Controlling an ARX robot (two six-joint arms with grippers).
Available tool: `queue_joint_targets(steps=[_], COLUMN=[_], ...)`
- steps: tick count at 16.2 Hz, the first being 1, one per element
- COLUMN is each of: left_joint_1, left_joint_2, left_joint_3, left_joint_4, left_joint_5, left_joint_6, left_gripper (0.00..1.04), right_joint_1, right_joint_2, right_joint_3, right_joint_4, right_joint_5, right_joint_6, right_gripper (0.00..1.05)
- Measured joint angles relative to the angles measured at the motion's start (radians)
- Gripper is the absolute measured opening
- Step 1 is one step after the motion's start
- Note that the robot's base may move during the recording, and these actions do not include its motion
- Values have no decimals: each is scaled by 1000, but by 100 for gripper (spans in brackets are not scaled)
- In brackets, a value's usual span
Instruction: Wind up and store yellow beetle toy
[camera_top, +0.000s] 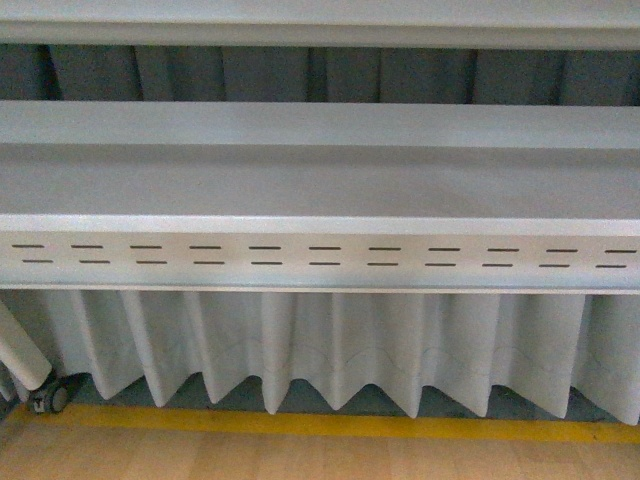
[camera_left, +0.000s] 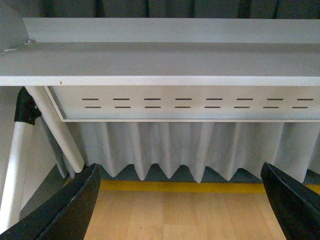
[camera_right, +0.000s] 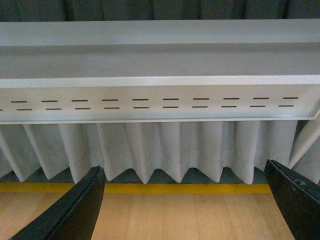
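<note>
The left gripper (camera_left: 180, 172) and right gripper (camera_right: 185, 170) hang over the wooden floor (camera_top: 300, 460), jaws spread wide, nothing between them. Past the yellow floor line (camera_top: 330, 425), a pleated white skirt (camera_top: 330, 340) hangs under the tabletop's (camera_top: 320, 180) slotted front edge (camera_top: 320, 255). The yellow beetle toy shows in no view.
</note>
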Motion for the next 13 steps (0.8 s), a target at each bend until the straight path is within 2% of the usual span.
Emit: queue_joint_targets(steps=[13], left_joint_1=[0], left_joint_2=[0], left_joint_3=[0], left_joint_4=[0], left_joint_5=[0], left_joint_6=[0], left_gripper=[98], right_joint_1=[0], right_joint_2=[0], right_joint_3=[0], right_joint_4=[0], right_joint_5=[0], right_joint_6=[0], right_gripper=[98])
